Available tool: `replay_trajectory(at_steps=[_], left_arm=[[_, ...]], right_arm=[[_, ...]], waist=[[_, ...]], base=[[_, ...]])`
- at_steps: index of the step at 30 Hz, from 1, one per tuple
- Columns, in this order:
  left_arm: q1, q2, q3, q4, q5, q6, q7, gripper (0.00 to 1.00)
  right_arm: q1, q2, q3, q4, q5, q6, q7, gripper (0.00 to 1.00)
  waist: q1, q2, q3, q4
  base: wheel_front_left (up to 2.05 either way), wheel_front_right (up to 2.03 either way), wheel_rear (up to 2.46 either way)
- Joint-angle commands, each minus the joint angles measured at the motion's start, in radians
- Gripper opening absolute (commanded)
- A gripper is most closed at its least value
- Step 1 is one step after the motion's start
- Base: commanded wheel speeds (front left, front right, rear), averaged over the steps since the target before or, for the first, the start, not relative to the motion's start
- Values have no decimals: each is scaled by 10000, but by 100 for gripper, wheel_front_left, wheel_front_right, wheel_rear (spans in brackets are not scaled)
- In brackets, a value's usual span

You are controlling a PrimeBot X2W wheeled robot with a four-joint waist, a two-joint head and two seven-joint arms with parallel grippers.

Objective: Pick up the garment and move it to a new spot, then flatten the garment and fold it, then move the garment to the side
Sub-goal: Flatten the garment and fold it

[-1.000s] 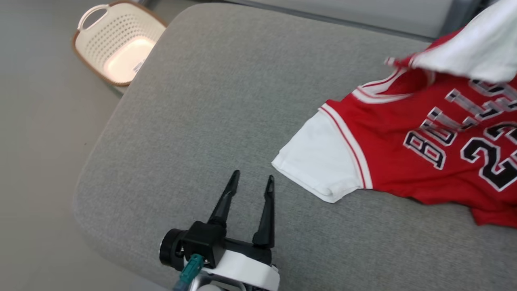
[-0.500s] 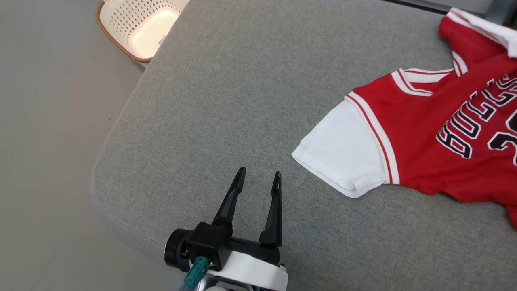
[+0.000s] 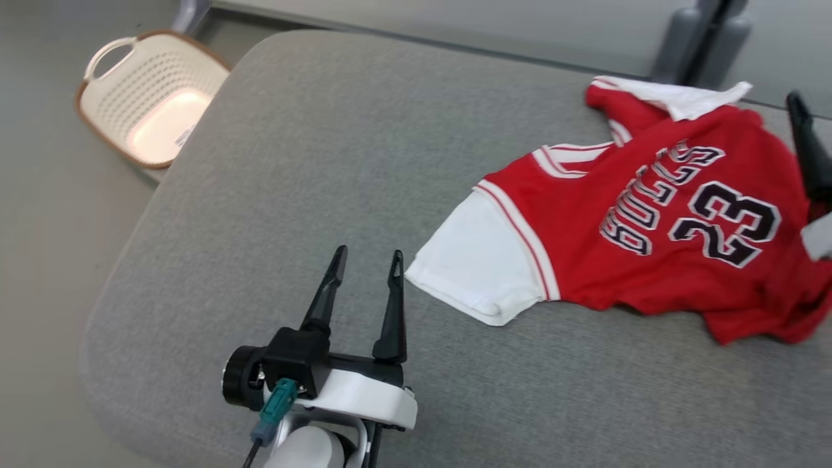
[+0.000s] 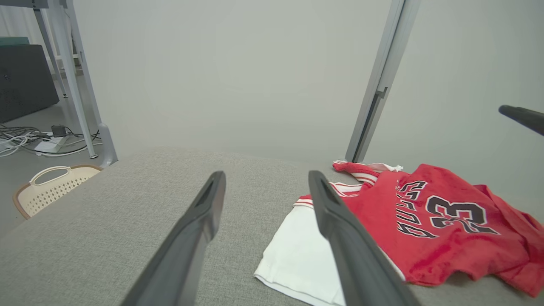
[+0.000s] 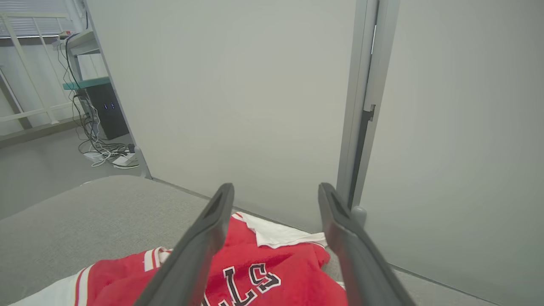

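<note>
Left gripper [image 3: 368, 253] hovered well above the grey cushion [image 3: 312, 156] with its two dark fingers spread and nothing between them; right gripper [image 5: 276, 187] was likewise parted and empty, poised above the far part of the garment [image 3: 585, 260].

That garment, a red jersey with white sleeves, lay face up on the cushion ahead of the robot and to its right. Its body ran across the robot's front, collar toward the robot's left and hem [image 3: 760, 331] toward its right, so the shoulder line ran from near to far. It was not flat: the hem was rumpled and the far sleeve [image 3: 682, 101] lay crumpled at the cushion's back edge. The near sleeve [image 3: 474, 273] lay spread out, its cuff corner just beside the left gripper's right fingertip in the head view, apart from it. In the left wrist view the same sleeve [image 4: 293, 250] sat partly between the fingers and partly behind the right one.

Judged from this, the left arm was nearer the near sleeve, and the right arm nearer the far sleeve and hem. Flattening would probably mean pulling those ends away from each other, across the long axis and along it.

Left of the garment the cushion lay bare, and beyond its far left corner a cream basket [image 3: 117, 84] stood on the floor, well apart.
</note>
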Motion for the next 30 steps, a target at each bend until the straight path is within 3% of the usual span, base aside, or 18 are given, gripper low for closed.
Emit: replay_trajectory(at_steps=[1,8,14,20,30], left_arm=[[-39,47,223,116,116,-122,-3,100],[187,49,907,566,284,-531,-3,100],[561,47,1599,755,411,-814,-4,100],[822,46,1873,754,467,-1000,-4,100],[603,46,1687,714,417,-1044,-4,100]], right_arm=[[472,27,-2,-217,67,-4,-254,100],[2570,600,-779,-965,-364,-4,-603,100],[4730,1882,-2297,-1983,-1319,-4,-604,100],[6175,2939,-3114,-2655,-2290,-4,-606,100],[6460,3134,-3144,-3032,-2950,-2,-603,100]], waist=[[0,0,-579,-736],[0,0,-1227,-1713],[0,0,-1636,-2509],[0,0,-1681,-3013],[0,0,-1522,-2892]], base=[[0,0,0],[0,0,0],[0,0,0],[0,0,0],[0,0,0]])
